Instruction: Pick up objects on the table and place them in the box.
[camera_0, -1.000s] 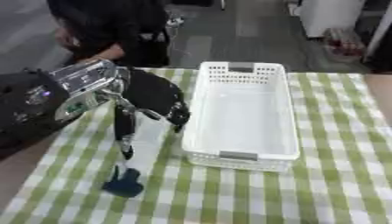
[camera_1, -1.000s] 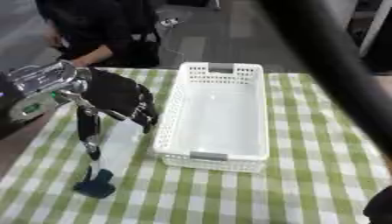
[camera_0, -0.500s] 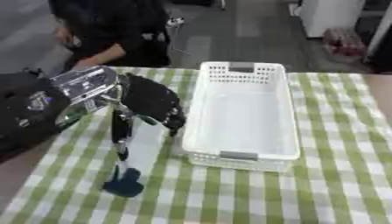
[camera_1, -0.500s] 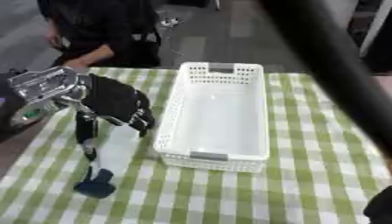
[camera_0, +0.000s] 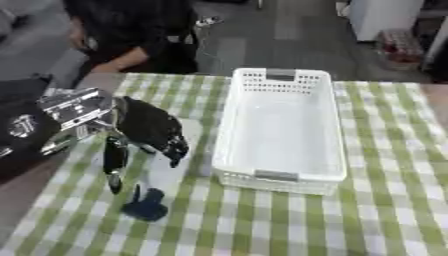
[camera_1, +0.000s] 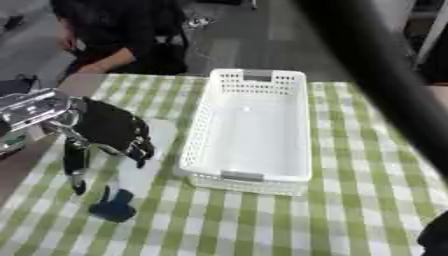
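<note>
A pale white object (camera_0: 164, 172) with a dark blue end (camera_0: 145, 208) lies on the checked cloth, left of the white basket (camera_0: 282, 172). My left hand (camera_0: 149, 129) hangs over its upper part. The thumb (camera_0: 114, 162) points down on its left side and the fingers (camera_0: 176, 149) on its right side, open and astride it. The basket has nothing in it. A dark shape in the lower right corner of the right eye view is my right hand (camera_1: 434, 239), too blurred to read. A blurred dark diagonal bar, not my arm, crosses that view.
The green and white checked cloth (camera_0: 385, 215) covers the table. A person in dark clothes (camera_0: 140, 35) sits at the far edge, behind the table's left part. The table's left edge (camera_0: 26, 195) runs close to my left arm.
My left hand has sunk a little and shifted left over the white object, thumb lower beside it. The object and the basket have not moved.
</note>
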